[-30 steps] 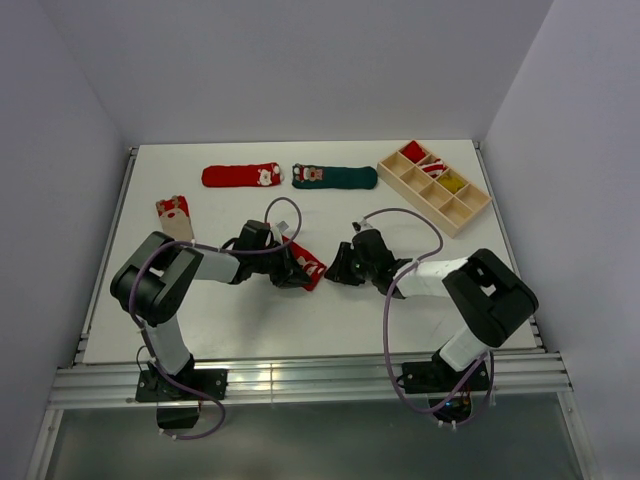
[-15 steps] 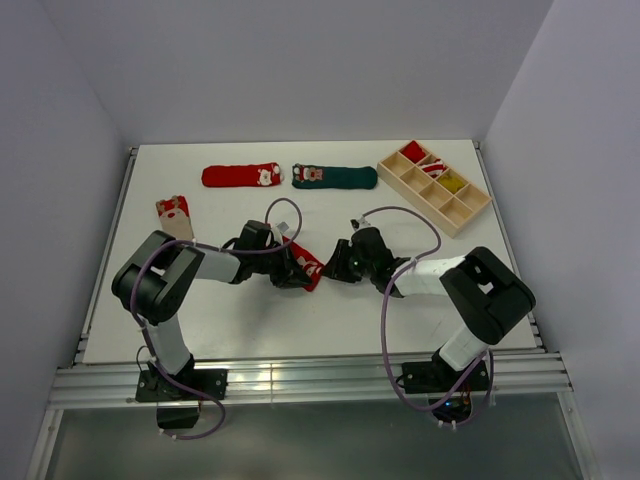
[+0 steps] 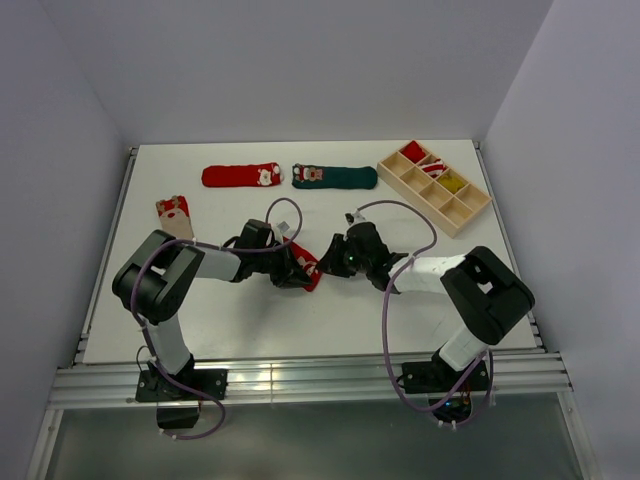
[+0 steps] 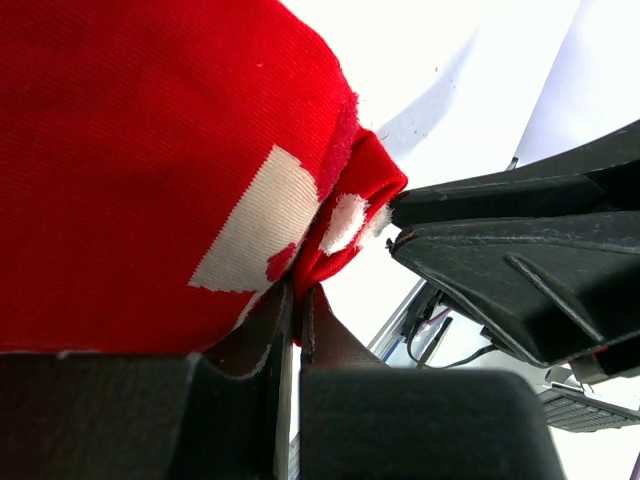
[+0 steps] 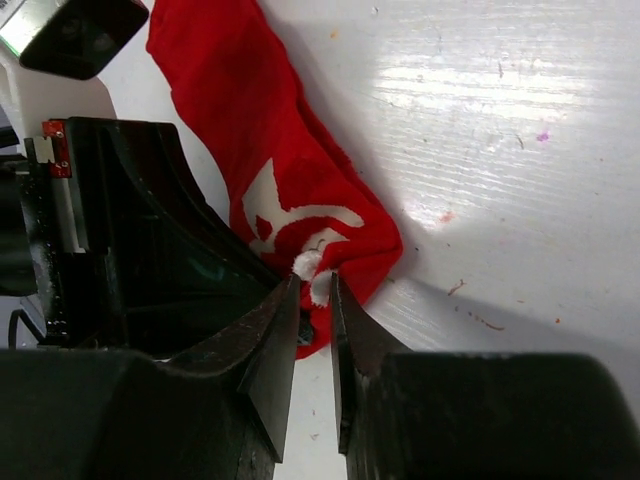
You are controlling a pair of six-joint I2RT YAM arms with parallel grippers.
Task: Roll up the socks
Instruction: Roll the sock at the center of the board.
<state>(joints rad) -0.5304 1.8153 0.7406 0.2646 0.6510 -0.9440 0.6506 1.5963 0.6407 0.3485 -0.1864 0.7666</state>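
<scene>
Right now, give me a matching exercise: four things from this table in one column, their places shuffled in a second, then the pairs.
1. green sock
2. beige sock
3. wooden box
4. crumpled red sock

A. at the far right
B. pinched in the left fingers
C. far side, end to end with the flat red sock
D. alone at the left

Pairs: 1-C, 2-D, 3-A, 4-B

White table [image 3: 300, 310], wooden divided tray [image 3: 468, 207]
</scene>
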